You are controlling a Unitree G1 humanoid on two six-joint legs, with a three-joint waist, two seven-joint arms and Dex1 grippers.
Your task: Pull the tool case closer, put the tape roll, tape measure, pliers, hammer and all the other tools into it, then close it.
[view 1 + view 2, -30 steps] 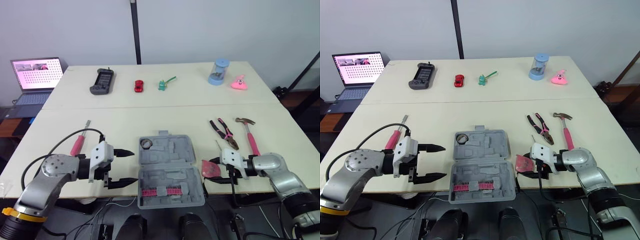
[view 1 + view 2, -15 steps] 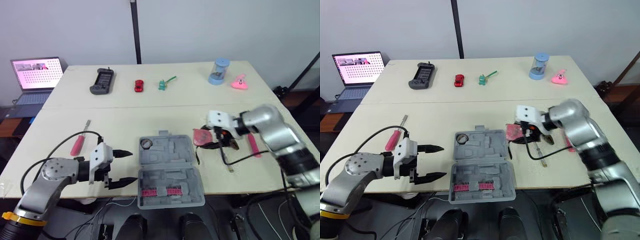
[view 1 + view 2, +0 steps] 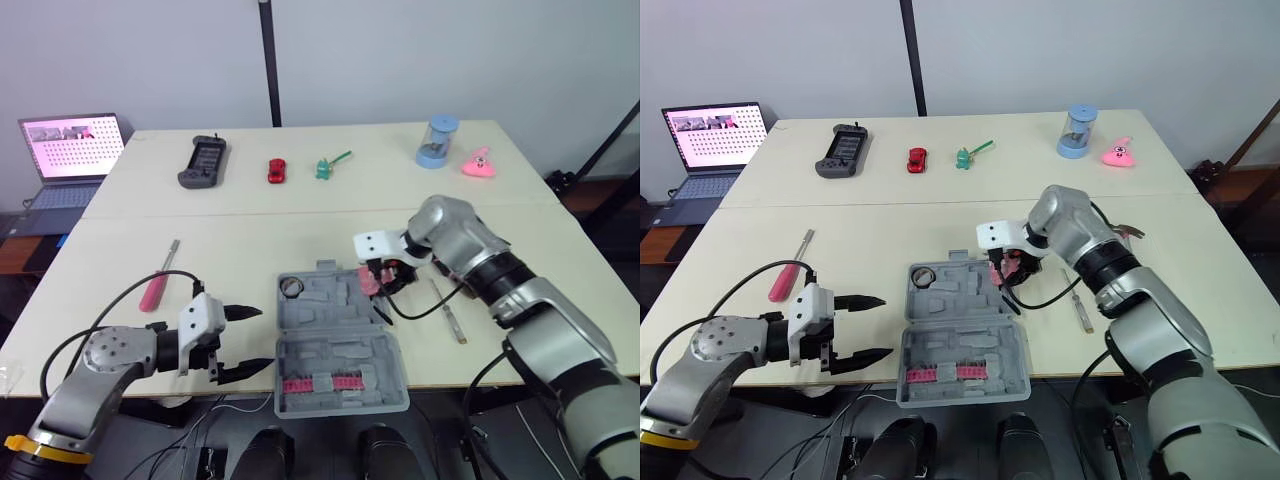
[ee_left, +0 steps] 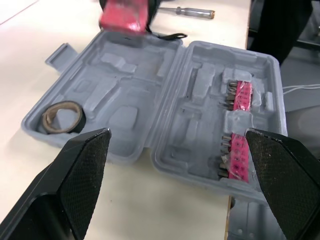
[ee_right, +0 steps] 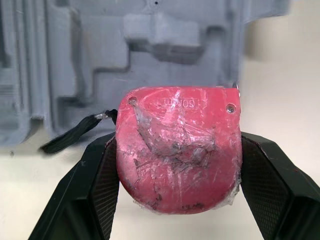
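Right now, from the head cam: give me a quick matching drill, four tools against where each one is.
Things:
1. tape measure
2. tape roll
3. pink-handled screwdriver
4. pink bit strips

Places:
A. in the left corner pocket of the tool case's far half
B. lying on the table, left of the case
C. seated in the case's near half
D. clamped in the right gripper, by the case's right edge

Pairs: 1-D, 2-A, 3-B, 4-C
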